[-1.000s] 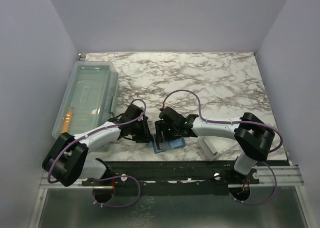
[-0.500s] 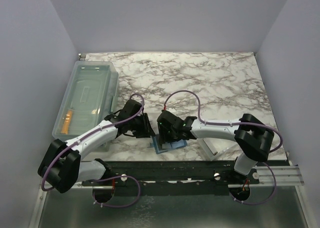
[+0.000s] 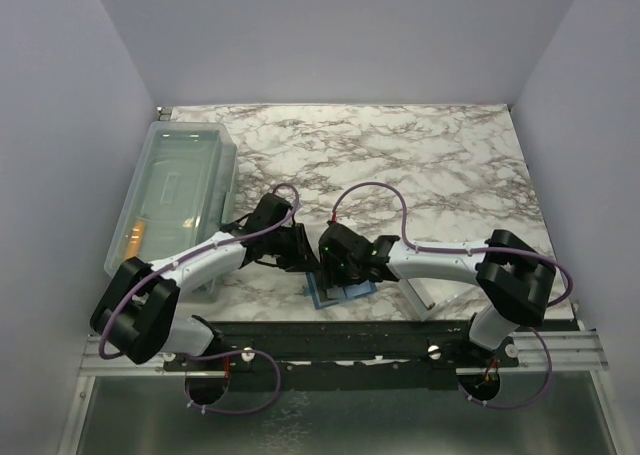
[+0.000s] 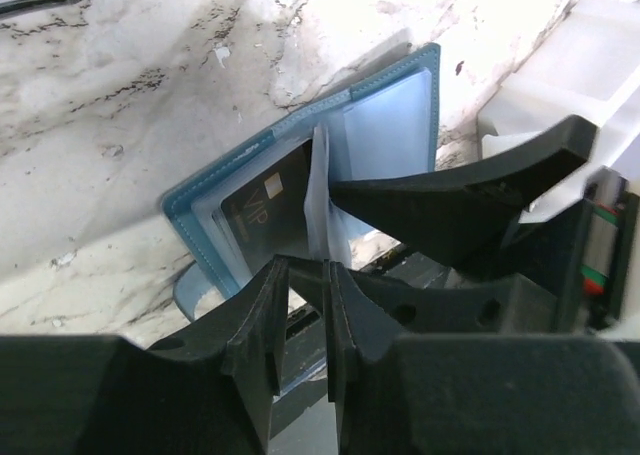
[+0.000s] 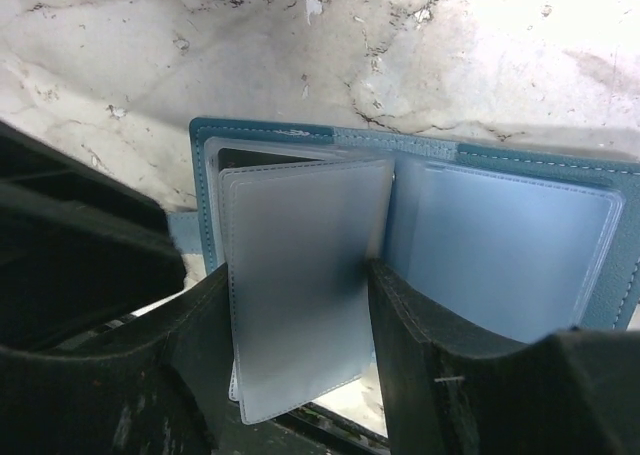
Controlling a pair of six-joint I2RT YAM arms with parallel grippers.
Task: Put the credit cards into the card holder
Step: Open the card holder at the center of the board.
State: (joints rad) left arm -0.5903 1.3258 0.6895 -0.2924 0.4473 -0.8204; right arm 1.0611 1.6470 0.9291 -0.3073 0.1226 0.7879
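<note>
The teal-blue card holder (image 3: pixel 345 293) lies open at the table's near edge, also in the left wrist view (image 4: pixel 200 215) and right wrist view (image 5: pixel 520 157). A dark card marked VIP (image 4: pixel 265 210) sits in one pocket. Clear sleeves (image 5: pixel 300 205) stand raised between the fingers of my open right gripper (image 5: pixel 297 270), which is over the holder (image 3: pixel 328 272). My left gripper (image 4: pixel 303 267) is nearly shut with a thin empty slit, its tips at the raised sleeve's (image 4: pixel 318 190) near edge, just left of the holder (image 3: pixel 302 257). A golden-orange card (image 3: pixel 135 237) shows inside the clear bin.
The large clear plastic bin (image 3: pixel 180 190) stands at the left. A shallow white tray (image 3: pixel 430 293) lies under my right forearm, also in the left wrist view (image 4: pixel 590 65). The black rail of the table's front edge runs right below the holder.
My left gripper has moved right, up against the holder and my right gripper. My right gripper has stayed over the holder, shifting slightly.
</note>
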